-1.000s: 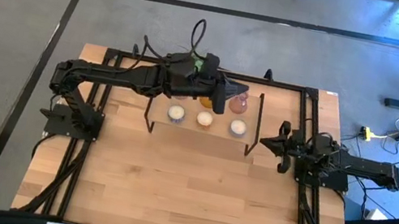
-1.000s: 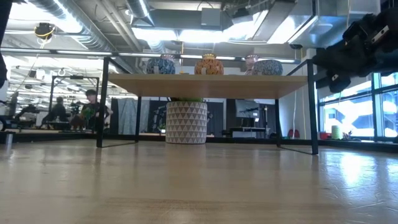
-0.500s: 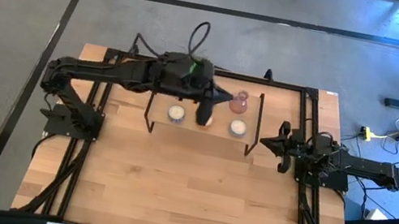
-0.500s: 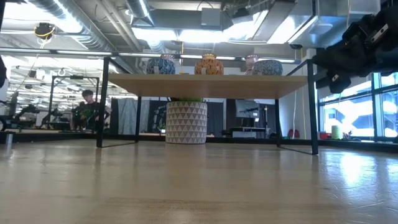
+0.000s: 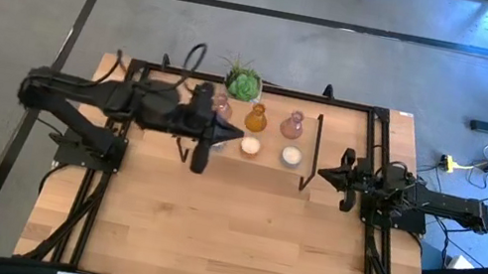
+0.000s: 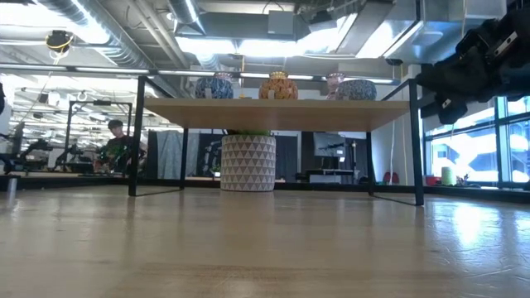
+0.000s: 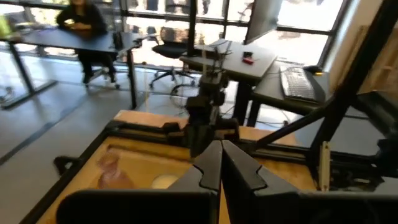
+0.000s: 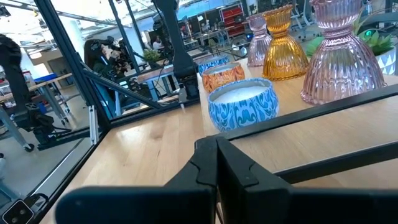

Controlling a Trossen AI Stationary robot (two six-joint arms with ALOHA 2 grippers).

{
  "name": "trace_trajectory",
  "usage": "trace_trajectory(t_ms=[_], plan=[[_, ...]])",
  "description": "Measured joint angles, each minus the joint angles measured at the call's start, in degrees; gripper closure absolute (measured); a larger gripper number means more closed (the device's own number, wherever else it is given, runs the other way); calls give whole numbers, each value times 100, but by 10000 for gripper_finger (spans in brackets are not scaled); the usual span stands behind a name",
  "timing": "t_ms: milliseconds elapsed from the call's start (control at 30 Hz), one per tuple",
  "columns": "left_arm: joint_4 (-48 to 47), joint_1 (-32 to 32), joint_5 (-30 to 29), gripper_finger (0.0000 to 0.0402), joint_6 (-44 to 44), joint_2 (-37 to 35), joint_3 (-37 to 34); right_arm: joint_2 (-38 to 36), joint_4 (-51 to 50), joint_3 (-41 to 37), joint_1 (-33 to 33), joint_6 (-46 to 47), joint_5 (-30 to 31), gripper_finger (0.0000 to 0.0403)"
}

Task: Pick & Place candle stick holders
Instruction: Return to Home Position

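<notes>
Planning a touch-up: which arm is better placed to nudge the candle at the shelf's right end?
Right. The right gripper sits just beside the right end of the shelf, facing that candle. The left gripper hangs over the opposite end, farther from it.

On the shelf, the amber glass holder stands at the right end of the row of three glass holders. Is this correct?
No. The amber glass holder stands in the middle of that row on the shelf, between the two pink ones; the high view shows it.
</notes>
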Motion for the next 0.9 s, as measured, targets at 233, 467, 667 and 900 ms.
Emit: trace_trajectory(t_ms=[233,467,667,900], plan=[[1397,-293,-422,400,-235,-1425,-2272,0,-1,2,1,-1,1,403],[2732,-384,-537,400,-204,-3236,-4585,0,-1,2,-1,-1,1,403],[2930,-438,-516,400,-401,-4734,-6168,0,-1,2,-1,0,1,403],[3333,-427,-296,400,-481,-6008,-7402,0,-1,2,-1,1,1,403]])
